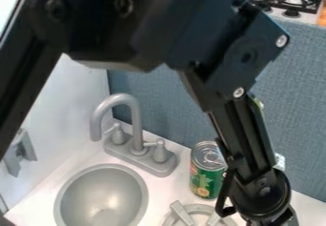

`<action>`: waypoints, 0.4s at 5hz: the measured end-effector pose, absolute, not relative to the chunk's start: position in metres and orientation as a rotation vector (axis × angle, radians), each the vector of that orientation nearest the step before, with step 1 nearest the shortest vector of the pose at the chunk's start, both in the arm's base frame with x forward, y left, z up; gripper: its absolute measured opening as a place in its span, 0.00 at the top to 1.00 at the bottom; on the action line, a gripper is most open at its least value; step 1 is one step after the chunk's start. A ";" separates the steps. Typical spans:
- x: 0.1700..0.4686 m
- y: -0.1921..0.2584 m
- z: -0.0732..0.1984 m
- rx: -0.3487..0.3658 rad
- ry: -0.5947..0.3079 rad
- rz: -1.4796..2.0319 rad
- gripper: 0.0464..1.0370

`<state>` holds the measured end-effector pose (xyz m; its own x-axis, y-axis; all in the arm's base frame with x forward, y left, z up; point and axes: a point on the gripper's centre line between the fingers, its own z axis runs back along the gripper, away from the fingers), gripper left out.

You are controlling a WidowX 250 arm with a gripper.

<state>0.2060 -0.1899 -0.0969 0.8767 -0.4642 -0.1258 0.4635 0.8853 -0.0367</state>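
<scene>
The black gripper (264, 199) hangs at the lower right, its lower end at the bottom edge of the view. Just left of it a green can (205, 177) with a silver top stands upright on the white counter, partly overlapped by the arm. Whether the two touch, I cannot tell. Below the can lies a grey stove burner grate (182, 212), cut off by the bottom edge. What the gripper may hold is hidden.
A grey sink (102, 196) sits at the lower left, with a grey faucet (137, 141) behind it. A blue-grey wall (296, 96) rises behind the counter. A grey fixture (20, 153) juts from the left wall.
</scene>
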 end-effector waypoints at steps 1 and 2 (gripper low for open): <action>0.209 -0.189 -0.075 -0.026 0.095 -0.442 0.04; 0.212 -0.181 -0.037 -0.075 0.031 -0.343 0.04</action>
